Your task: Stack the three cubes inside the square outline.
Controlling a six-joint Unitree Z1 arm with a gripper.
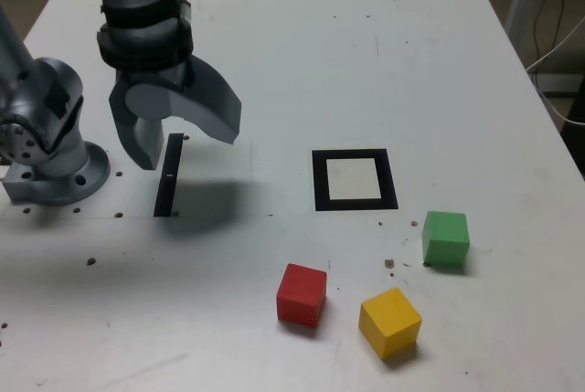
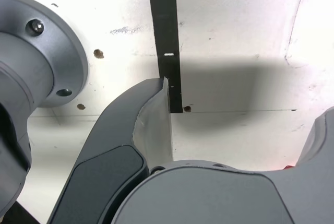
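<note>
above the black strip (image 1: 169, 175), the gripper (image 1: 178, 136) hangs agape.

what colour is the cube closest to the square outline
Green. The green cube sits just beside the square outline, clearest in the exterior view.

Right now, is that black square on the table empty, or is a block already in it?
Empty. The square outline shows a bare white centre; the red cube, yellow cube and green cube sit outside it.

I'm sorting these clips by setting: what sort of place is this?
Probably a robotics lab bench: a robot arm's base is bolted to a scuffed white table marked with a taped black square outline, and cables hang beyond the table edge.
</note>
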